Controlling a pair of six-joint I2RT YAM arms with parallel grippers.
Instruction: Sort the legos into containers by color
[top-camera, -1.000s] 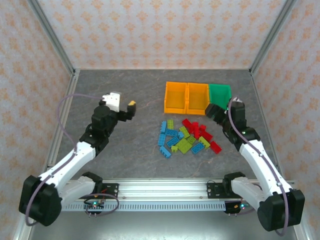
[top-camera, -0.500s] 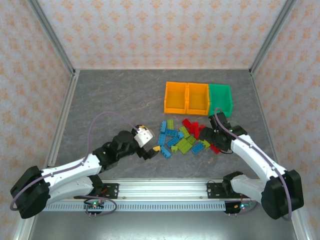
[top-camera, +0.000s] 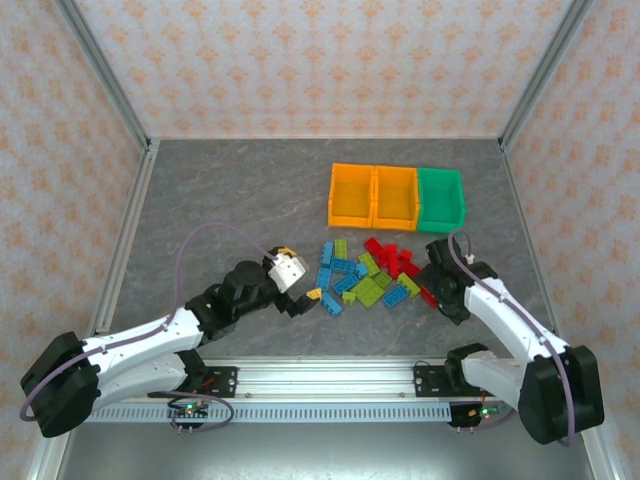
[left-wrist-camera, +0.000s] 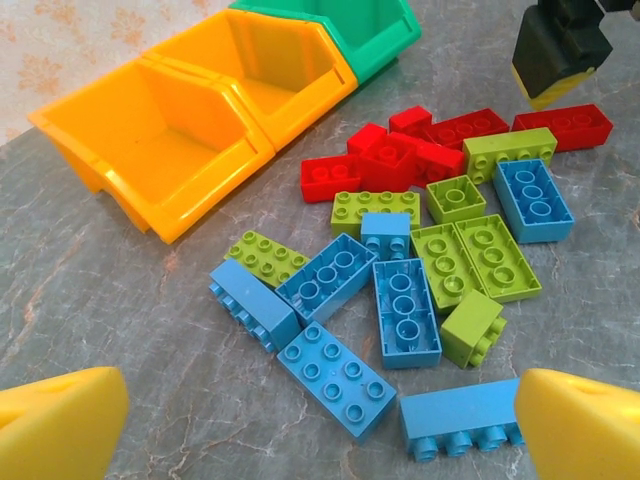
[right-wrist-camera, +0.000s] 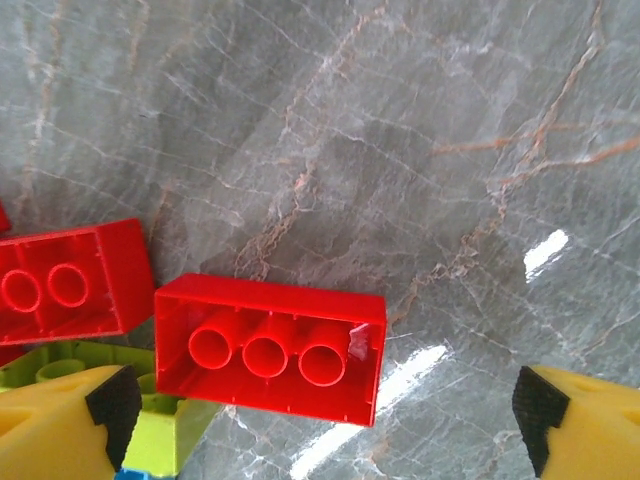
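Observation:
The legos (top-camera: 370, 275) lie in a loose pile of blue, lime green and red bricks on the grey table. Behind them stand two orange bins (top-camera: 351, 195) (top-camera: 395, 196) and a green bin (top-camera: 441, 194) in a row. My left gripper (top-camera: 300, 273) is open at the pile's left edge, with the blue bricks (left-wrist-camera: 335, 378) lying on the table beyond its fingers (left-wrist-camera: 60, 425). My right gripper (top-camera: 432, 288) is open low over the pile's right edge. An upside-down red brick (right-wrist-camera: 270, 345) lies between its fingertips (right-wrist-camera: 585, 420), untouched.
All three bins look empty (left-wrist-camera: 190, 150). Bare table lies left of the pile and between the pile and the front rail (top-camera: 330, 375). The cage walls enclose the table on both sides and at the back.
My left arm swung from the left of the table down to the pile's left edge. My right gripper came away from the green bin and dropped to the red bricks at the right.

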